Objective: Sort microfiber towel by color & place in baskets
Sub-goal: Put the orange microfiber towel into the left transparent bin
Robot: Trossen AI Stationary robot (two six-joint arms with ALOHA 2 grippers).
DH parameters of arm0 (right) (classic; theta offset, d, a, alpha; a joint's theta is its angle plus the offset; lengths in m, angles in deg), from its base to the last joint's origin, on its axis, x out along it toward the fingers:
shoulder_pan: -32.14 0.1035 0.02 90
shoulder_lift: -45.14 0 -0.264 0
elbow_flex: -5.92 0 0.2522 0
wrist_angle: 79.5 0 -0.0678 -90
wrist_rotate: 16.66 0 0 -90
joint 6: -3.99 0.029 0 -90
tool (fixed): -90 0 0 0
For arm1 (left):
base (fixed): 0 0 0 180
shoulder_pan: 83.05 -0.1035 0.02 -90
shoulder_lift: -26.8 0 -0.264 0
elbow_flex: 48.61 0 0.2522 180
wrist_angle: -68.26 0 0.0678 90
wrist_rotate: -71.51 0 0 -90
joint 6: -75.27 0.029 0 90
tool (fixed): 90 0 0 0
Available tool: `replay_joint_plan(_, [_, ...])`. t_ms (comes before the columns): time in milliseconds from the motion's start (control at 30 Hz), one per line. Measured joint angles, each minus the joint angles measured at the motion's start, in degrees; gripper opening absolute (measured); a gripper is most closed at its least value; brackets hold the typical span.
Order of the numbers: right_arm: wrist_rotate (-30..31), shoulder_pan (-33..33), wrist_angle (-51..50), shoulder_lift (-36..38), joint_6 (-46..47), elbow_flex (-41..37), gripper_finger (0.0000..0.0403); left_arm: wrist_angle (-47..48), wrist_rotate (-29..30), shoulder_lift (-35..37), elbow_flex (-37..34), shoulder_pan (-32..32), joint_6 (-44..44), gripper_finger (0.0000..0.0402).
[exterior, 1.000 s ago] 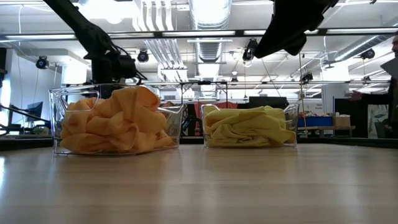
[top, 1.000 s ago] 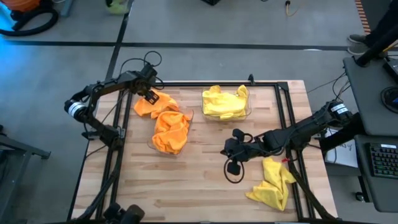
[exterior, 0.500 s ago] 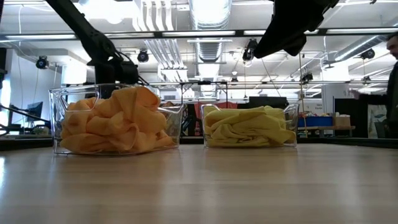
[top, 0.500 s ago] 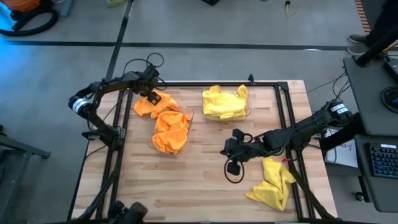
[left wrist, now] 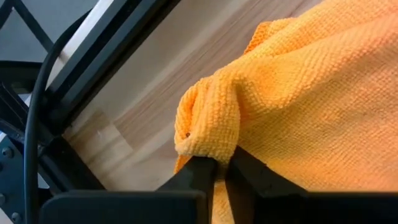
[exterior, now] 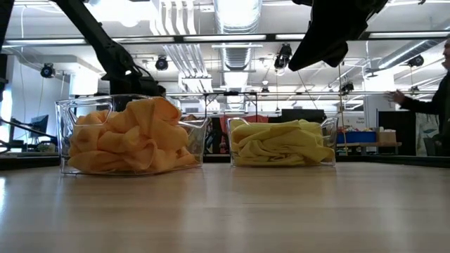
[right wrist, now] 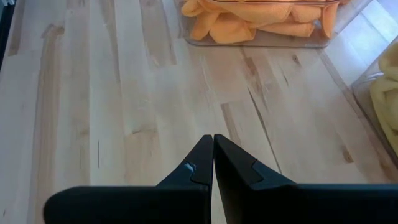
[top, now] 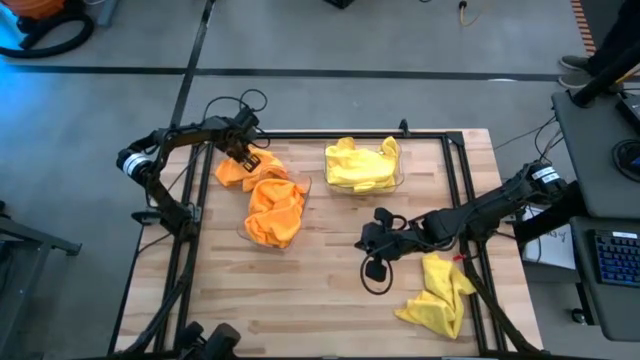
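Between my left pincer's (left wrist: 221,167) two closed fingers sits a raised fold of the loose orange microfiber towel (top: 238,170), which lies on the table just outside the orange-filled basket (top: 300,200), toward the table's far left corner. The left wrist view shows the fingertips pinched together at the base of that fold, with cloth bulging above them.

Handling, as I judge it: the cloth is light, soft and limp. It will drape and trail below the pincer when lifted, and it will not slip readily because the looped weave gives friction. It is not fragile. A pinch on a raised ridge, as now, is the correct hold; a flat area offers nothing to close on. Lift high enough that the hanging corners clear the basket wall.

Containers: the clear tub just beside my left pincer is heaped with orange towels, which rise above its rim in the low view. The second clear basket (top: 398,182), farther off toward the table's middle, holds yellow towels (top: 362,165) only.

My right pincer (right wrist: 213,163) hovers over bare wood with its fingers shut on nothing. A loose yellow towel (top: 440,292) lies near it, at the table's front right, not yet sorted.
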Motion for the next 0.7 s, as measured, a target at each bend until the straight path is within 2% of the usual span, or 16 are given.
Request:
replay_joint_plan(167, [-0.02,0.00,1.18,0.00,0.09,-0.65,0.0009,0.43,0.11,0.82,0.00,0.02,0.13,0.0010])
replay_joint_plan(300, [-0.02,0.00,1.33,0.00,0.13,-0.96,0.0009,0.98,0.46,4.20,-0.04,0.04,0.17,0.0002])
replay_joint_plan(433, [-0.04,0.00,1.35,0.00,0.98,-1.22,0.0009,0.81,1.73,10.31,-0.04,0.04,0.10,0.0001])
replay_joint_plan(700, [-0.04,0.00,1.33,0.00,1.40,-1.55,0.0009,0.42,1.08,26.88,-0.04,0.20,-0.43,0.0000])
